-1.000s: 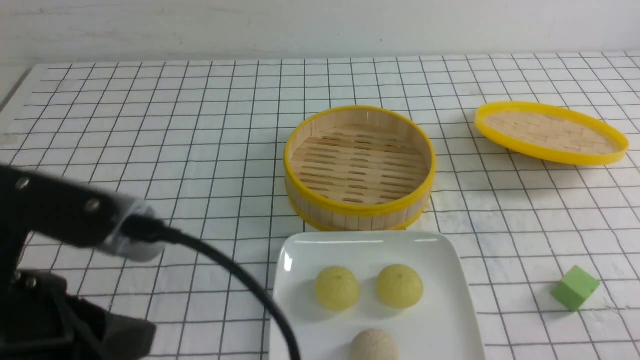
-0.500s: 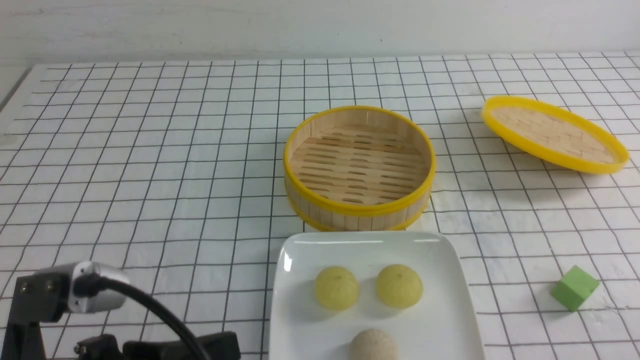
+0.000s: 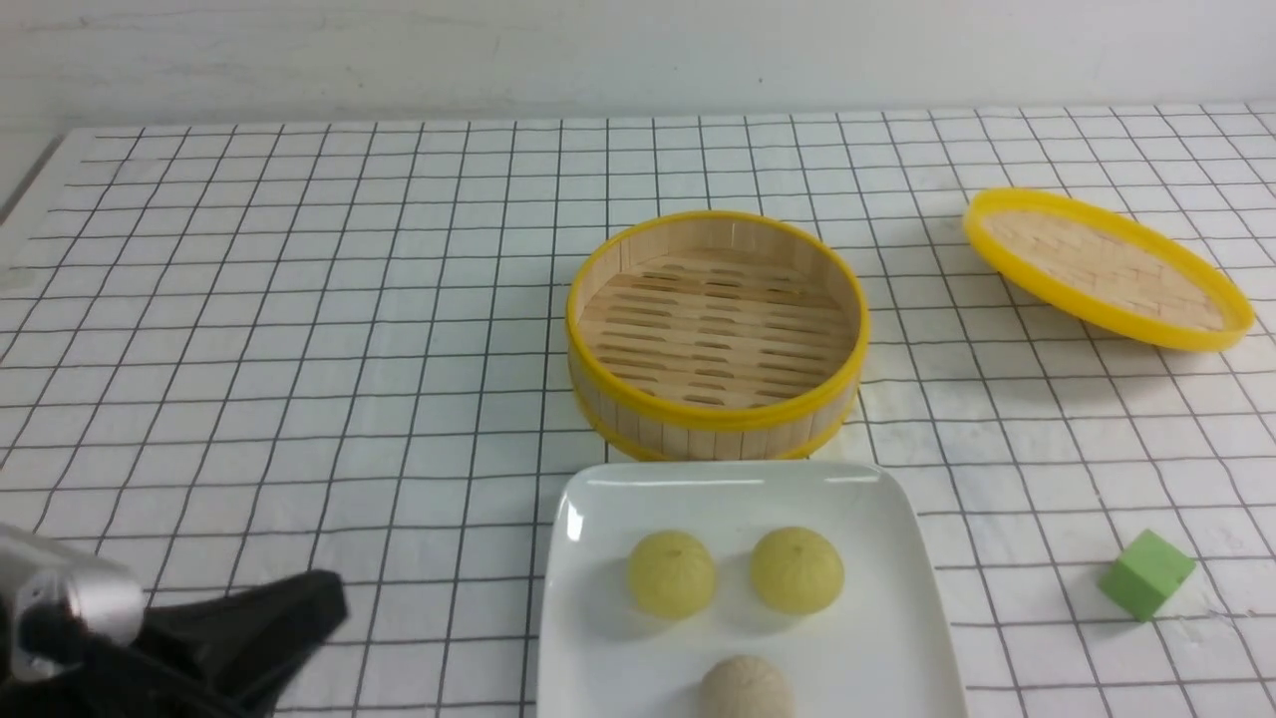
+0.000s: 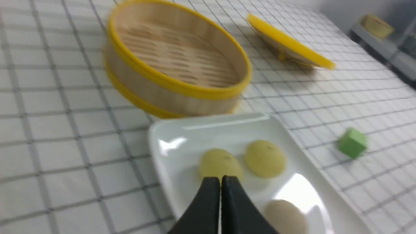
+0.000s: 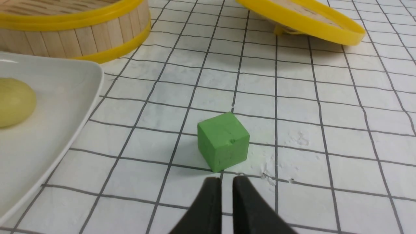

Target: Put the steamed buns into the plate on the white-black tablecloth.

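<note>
Left arm (image 3: 150, 638) drops back low; its fingers (image 4: 211, 195) pressed together, right fingers (image 5: 247, 201) perhaps slightly parted, steamed buns (image 3: 672, 573) on plate (image 3: 897, 598).

Buns (image 3: 738, 588) on plate (image 3: 897, 558), steamer (image 3: 716, 334) behind

Open cloth (image 3: 299, 329) left of steamer (image 3: 716, 334); steamer crowds plate (image 3: 598, 558) far edge; green cube (image 3: 1146, 574) right.

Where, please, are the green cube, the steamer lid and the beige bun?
green cube (image 5: 223, 140): right wrist view, on its front face.
steamer lid (image 3: 1102, 267): front view, on its woven inner surface.
beige bun (image 3: 746, 688): front view, on its dome.
</note>
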Action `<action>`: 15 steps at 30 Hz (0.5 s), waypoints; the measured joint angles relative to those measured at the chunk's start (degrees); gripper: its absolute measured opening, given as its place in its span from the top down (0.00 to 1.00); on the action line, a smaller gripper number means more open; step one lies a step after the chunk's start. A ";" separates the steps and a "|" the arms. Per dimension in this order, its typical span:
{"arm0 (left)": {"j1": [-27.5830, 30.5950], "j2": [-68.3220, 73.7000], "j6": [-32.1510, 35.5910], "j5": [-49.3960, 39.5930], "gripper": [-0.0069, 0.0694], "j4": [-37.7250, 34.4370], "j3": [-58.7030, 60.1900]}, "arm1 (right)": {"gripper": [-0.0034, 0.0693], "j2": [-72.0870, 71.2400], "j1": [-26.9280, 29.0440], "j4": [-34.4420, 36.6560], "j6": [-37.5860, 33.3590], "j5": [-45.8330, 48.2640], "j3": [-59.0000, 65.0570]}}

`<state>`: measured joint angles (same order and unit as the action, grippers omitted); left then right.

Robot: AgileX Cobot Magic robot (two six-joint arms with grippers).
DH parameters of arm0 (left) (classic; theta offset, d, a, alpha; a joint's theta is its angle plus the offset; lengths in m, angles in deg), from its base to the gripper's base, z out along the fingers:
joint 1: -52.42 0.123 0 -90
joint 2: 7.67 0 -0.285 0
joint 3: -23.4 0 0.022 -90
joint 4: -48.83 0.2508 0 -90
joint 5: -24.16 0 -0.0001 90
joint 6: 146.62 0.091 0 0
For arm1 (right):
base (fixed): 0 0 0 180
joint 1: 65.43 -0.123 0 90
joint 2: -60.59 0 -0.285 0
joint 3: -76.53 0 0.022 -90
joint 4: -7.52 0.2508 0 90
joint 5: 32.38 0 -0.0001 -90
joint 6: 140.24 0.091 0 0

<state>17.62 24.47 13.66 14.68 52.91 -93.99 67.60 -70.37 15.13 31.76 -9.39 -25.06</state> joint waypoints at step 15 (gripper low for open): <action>32.15 -24.64 13.06 -9.77 0.84 -1.00 16.20 | 0.82 0.00 0.00 0.00 0.00 0.00 0.00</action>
<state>49.77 -0.17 26.72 4.91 51.91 -77.78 67.60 -70.37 15.13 31.76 -9.39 -25.06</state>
